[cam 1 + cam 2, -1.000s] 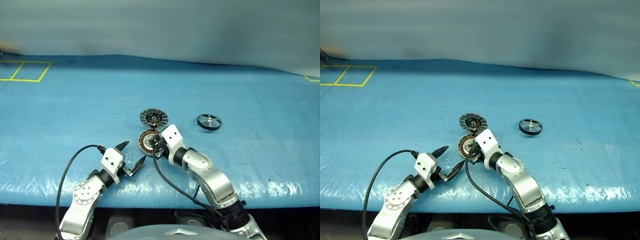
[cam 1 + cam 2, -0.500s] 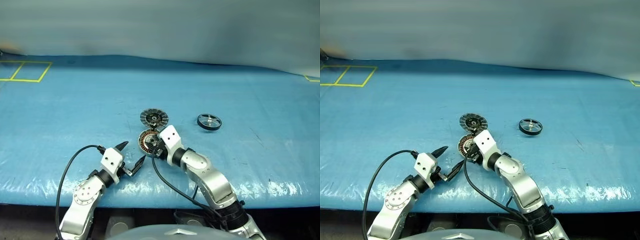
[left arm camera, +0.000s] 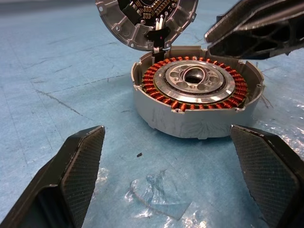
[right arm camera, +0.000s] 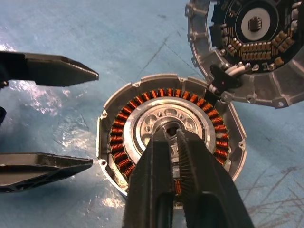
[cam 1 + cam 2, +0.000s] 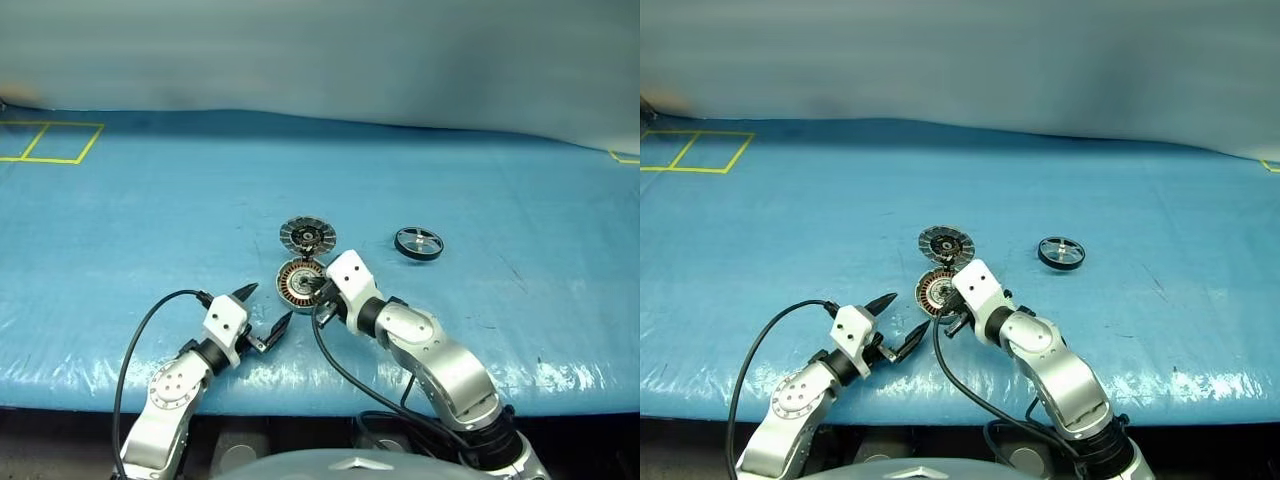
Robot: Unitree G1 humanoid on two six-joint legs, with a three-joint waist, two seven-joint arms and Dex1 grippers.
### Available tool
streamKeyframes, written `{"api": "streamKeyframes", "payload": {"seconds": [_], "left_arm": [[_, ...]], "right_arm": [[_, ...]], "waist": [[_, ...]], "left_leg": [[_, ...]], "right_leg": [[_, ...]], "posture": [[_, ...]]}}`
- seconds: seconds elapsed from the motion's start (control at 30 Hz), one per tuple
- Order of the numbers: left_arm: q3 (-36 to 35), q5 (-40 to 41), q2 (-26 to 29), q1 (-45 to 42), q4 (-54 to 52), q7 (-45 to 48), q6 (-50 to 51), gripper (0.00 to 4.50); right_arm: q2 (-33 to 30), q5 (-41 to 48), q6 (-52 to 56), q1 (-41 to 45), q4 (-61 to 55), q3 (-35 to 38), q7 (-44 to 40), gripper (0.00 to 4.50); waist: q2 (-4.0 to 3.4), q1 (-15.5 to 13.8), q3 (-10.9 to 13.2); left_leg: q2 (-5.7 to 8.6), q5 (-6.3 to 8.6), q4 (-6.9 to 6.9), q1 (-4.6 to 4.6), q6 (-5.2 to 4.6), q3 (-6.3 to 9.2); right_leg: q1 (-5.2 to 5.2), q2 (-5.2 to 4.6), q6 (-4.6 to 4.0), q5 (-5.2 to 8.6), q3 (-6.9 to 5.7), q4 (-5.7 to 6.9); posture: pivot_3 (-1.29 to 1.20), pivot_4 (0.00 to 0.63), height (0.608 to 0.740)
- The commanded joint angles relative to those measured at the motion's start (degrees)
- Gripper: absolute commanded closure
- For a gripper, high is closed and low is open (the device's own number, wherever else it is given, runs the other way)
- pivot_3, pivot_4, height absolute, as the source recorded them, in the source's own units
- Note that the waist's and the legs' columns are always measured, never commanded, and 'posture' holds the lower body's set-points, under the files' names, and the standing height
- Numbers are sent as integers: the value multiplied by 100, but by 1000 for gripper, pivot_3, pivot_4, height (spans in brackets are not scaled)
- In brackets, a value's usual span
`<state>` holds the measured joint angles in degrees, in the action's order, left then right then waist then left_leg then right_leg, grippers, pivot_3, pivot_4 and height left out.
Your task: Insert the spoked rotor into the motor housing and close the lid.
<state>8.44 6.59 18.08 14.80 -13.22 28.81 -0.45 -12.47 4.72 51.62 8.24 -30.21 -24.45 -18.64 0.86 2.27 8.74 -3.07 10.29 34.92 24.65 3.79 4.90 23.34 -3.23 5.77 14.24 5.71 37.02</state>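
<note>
The motor housing point(image 5: 297, 280) lies open on the blue sheet, its copper coils point(image 4: 124, 127) ringing a silver centre. Its lid point(image 5: 307, 236) lies flipped back just beyond it, ribbed inner face up, joined at the rim point(image 4: 223, 80). The spoked rotor point(image 5: 418, 243), a black ring with thin spokes, lies apart to the right. My right gripper point(image 4: 171, 134) is shut and empty, its tips hanging over the housing's centre. My left gripper point(image 3: 173, 164) stands wide open just in front of the housing point(image 3: 197, 97), holding nothing.
The blue sheet point(image 5: 150, 210) covers the whole table, with bare room on all sides of the parts. Yellow tape squares point(image 5: 50, 140) mark the far left corner. A black cable point(image 5: 135, 340) loops off my left wrist near the front edge.
My right forearm and elbow have swung out to the right and the wrist has tipped down more; its gripper stays over the housing. Left arm, housing, lid and rotor have not moved.
</note>
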Motion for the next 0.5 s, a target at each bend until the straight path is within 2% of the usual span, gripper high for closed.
{"api": "streamKeyframes", "payload": {"seconds": [0.03, 0.5], "left_arm": [[45, -18, -18, -43, -110, 4, -64, 0], [30, 3, 2, 83, -190, 6, -144, 0]], "right_arm": [[175, -101, 281, 257, -273, -151, 216, 4484], [333, -332, 686, 585, -19, -441, 582, 4484]], "waist": [[1, 1, 0], [1, 4, 0]], "left_leg": [[0, 0, 0, 1, 0, 0], [0, 0, 0, 4, -1, 0]], "right_leg": [[0, 0, 0, 0, 0, 0], [1, 0, 1, 0, 0, -2]], "posture": [[0, 150, 740], [0, 150, 740]]}}
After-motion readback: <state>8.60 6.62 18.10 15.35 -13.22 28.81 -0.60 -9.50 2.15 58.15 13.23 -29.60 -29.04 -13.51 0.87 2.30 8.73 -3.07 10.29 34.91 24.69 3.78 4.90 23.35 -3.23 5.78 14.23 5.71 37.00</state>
